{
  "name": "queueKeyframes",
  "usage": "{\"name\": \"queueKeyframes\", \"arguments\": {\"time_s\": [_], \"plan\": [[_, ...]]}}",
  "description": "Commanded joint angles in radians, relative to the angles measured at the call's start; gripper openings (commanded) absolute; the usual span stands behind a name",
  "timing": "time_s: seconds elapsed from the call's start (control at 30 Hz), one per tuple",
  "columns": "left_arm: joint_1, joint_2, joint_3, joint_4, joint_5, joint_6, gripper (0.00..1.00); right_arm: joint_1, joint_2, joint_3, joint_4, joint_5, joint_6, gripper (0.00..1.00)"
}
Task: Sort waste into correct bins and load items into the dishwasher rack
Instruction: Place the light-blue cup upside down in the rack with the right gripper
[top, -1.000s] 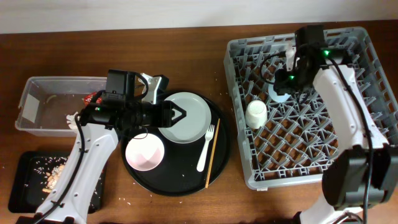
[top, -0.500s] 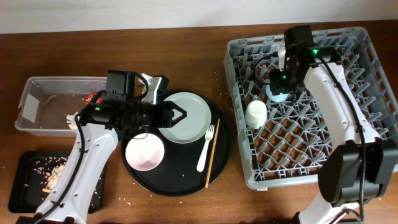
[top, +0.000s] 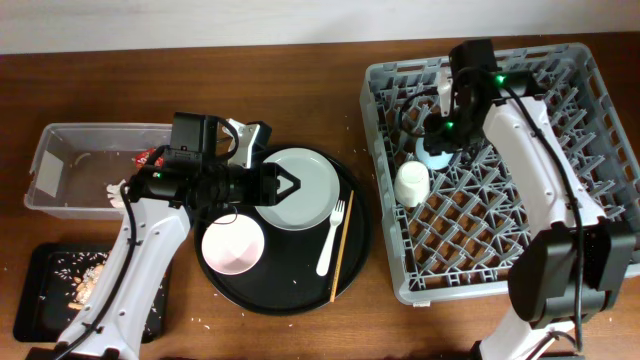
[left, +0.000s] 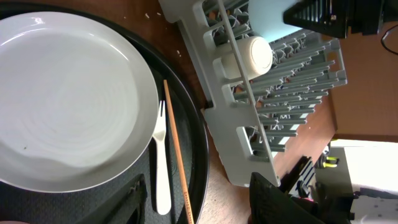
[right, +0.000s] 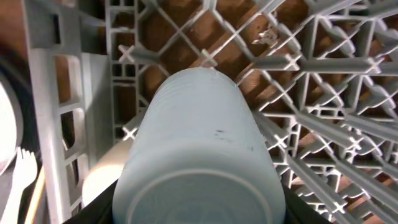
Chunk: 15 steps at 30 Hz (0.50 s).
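Clamped on the light blue cup (right: 199, 155) with the right gripper (top: 441, 138), dark fingers at either side of its ribbed wall, base turned toward the wrist camera. Held over the left part of the dishwasher rack (top: 560, 210), above the pegs and just beside the cream cup (top: 412, 183) sitting in the rack near its left wall. Cannot tell whether touching the lattice underneath. Over the round black tray (top: 300, 298), hovering with the left gripper (top: 288, 186) above the pale grey-green plate (top: 318, 185), jaws parted to a middling width and gripping nothing. Ahead of those fingers in the left wrist view: white fork (left: 160, 168) and wooden chopstick (left: 177, 155), side by side just right of the plate, both untouched. On the same tray, near the plate and below the left arm, the pinkish-white bowl (top: 233, 246). Farther left, clear tub (top: 60, 160) with the red wrapper (top: 152, 157) inside, and shallow black tray (top: 40, 300) with brownish scraps (top: 85, 285)
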Motion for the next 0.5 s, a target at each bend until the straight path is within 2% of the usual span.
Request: {"name": "queueKeyframes", "arguments": {"time_s": [0.0,0.13,0.37,0.4,0.43,0.47], "plan": [[0.003,0.010,-0.003,-0.005,0.000,0.012,0.52,0.005,0.002,0.044,-0.027,0.004,0.005,0.29],[0.003,0.010,-0.003,-0.016,0.000,0.012,0.52,0.005,0.003,0.024,-0.041,0.029,0.005,0.29],[0.003,0.010,-0.003,-0.016,0.000,0.013,0.52,0.004,0.005,-0.060,0.031,0.029,0.005,0.30],[0.003,0.010,-0.004,-0.016,0.000,0.012,0.52,0.004,0.006,-0.060,0.034,0.029,0.005,0.56],[0.003,0.010,-0.004,-0.016,0.000,0.013,0.53,0.004,0.006,-0.060,0.034,0.029,0.005,0.63],[0.003,0.010,-0.003,-0.016,0.000,0.012,0.53,0.003,0.006,-0.060,0.035,0.029,0.005,0.74]]}}
